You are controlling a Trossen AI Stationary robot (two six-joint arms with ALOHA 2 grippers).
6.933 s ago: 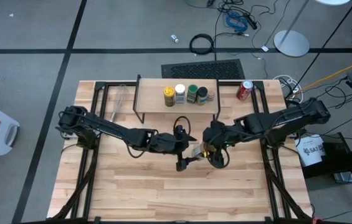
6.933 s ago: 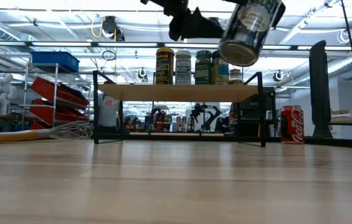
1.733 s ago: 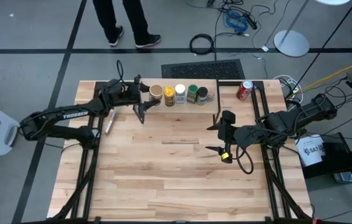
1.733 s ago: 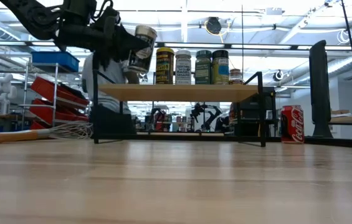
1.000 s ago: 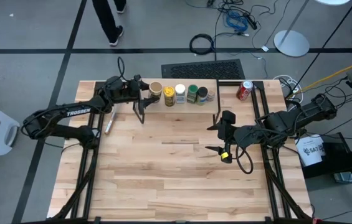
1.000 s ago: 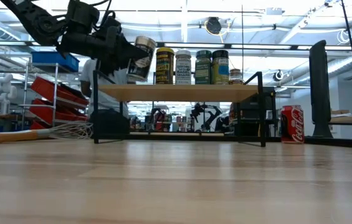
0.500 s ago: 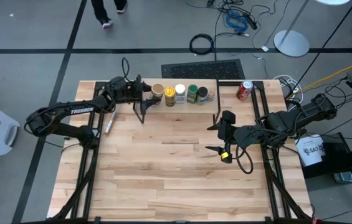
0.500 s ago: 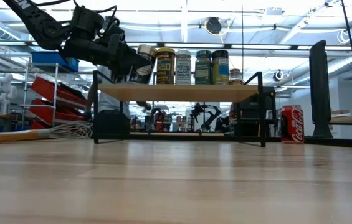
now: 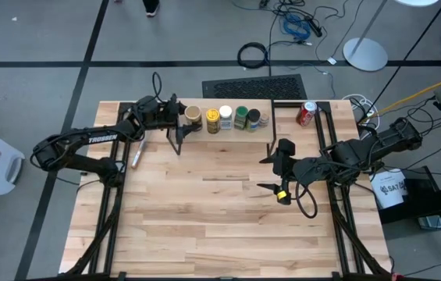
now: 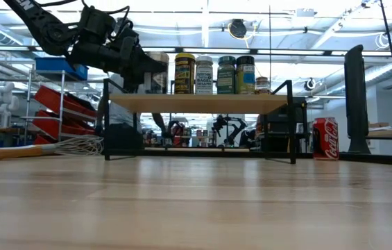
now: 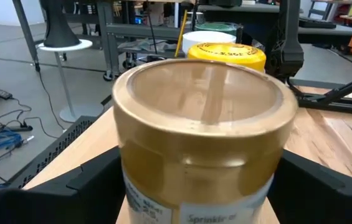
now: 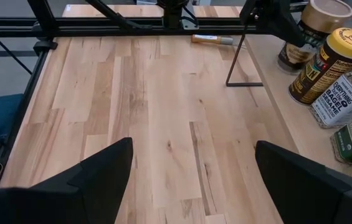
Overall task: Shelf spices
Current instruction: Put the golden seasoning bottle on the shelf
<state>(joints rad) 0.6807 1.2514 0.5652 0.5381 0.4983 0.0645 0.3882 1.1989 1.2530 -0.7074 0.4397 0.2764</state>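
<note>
High view: the small rectangular light-wood shelf on thin black metal legs (image 9: 204, 134) stands at the far edge of the large wooden tabletop (image 9: 204, 226), carrying a row of spice jars. From the left end these are a tan-lidded jar with a gold-brown body (image 9: 193, 116), a yellow-bodied jar with a yellow lid (image 9: 212, 119), a white-lidded jar (image 9: 225, 115), a green-lidded jar, a dark-lidded jar and a small short jar. The left gripper (image 9: 179, 115) is at the shelf's left end, its dark fingers spread on either side of the tan-lidded jar; the left wrist view shows that jar upright between the two fingers, but whether they touch it cannot be told. The right gripper (image 9: 270, 173) hangs over the open tabletop in front of the shelf's right end, jaws wide apart and holding nothing. A red soda can (image 9: 307, 113) stands right of the shelf, and a wire whisk with a wooden handle (image 9: 144, 139) lies to its left.
</note>
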